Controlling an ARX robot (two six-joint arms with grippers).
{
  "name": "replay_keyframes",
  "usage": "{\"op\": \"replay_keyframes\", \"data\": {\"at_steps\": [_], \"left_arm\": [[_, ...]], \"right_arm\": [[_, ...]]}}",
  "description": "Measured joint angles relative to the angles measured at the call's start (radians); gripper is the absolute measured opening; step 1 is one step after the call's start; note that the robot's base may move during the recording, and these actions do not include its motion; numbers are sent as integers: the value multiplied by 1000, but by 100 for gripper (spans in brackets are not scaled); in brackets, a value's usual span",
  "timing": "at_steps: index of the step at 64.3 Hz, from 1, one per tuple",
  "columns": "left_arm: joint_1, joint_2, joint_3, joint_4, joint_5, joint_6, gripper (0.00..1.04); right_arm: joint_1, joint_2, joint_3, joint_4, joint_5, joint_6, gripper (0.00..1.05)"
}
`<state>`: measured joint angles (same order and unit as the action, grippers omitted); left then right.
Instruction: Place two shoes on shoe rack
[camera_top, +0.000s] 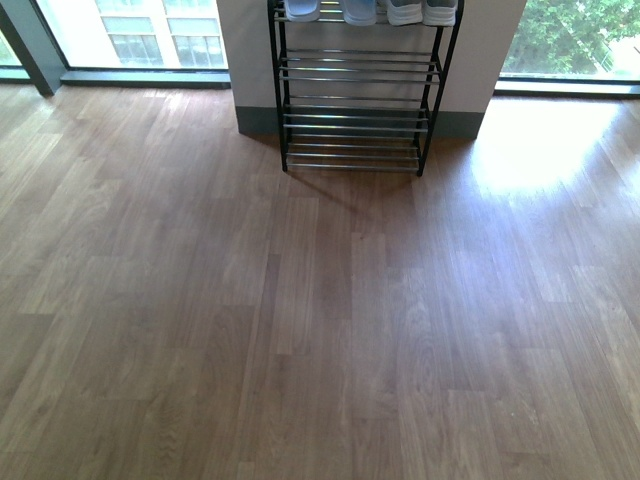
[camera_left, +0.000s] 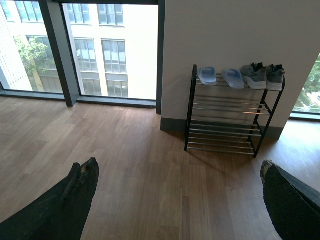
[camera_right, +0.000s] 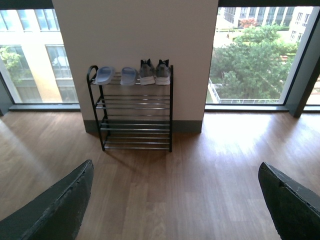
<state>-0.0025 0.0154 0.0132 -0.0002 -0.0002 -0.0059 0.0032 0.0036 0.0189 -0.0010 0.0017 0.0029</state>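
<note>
The shoe rack (camera_right: 135, 112) stands on the wooden floor (camera_top: 320, 320) against the white wall section (camera_right: 135, 35) between two tall windows (camera_right: 255, 55). All four shoes sit in a row on its top tier. At the left end of that tier, as the robot faces it, lie the two light-blue slides (camera_right: 114, 75), side by side; the two grey sneakers (camera_right: 154, 72) stand just beside them at the right end, the pair touching each other, with their dark collars up. The lower tiers of silver rods carry nothing. In the front view only the shoes' near ends (camera_top: 370, 11) show at the upper edge, above the rack's black frame.

The left gripper (camera_left: 175, 200) is wide open with nothing between its dark fingers (camera_left: 75, 200), which frame bare floor well apart from the rack. The right gripper (camera_right: 175, 205) is likewise spread wide and holds nothing, its fingers (camera_right: 60, 205) over bare floor.
</note>
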Motion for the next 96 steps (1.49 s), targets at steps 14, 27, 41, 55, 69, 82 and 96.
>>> {"op": "replay_keyframes", "data": {"at_steps": [14, 27, 41, 55, 69, 82, 96], "left_arm": [[0, 0, 0, 0, 0, 0, 95], [0, 0, 0, 0, 0, 1, 95], [0, 0, 0, 0, 0, 2, 95], [0, 0, 0, 0, 0, 2, 95], [0, 0, 0, 0, 0, 2, 95], [0, 0, 0, 0, 0, 2, 95], [0, 0, 0, 0, 0, 2, 95]], "right_arm": [[0, -1, 0, 0, 0, 0, 96], [0, -1, 0, 0, 1, 0, 96], [0, -1, 0, 0, 1, 0, 96], [0, -1, 0, 0, 0, 0, 96], [0, -1, 0, 0, 0, 0, 96], [0, -1, 0, 0, 0, 0, 96], [0, -1, 0, 0, 1, 0, 96]]}}
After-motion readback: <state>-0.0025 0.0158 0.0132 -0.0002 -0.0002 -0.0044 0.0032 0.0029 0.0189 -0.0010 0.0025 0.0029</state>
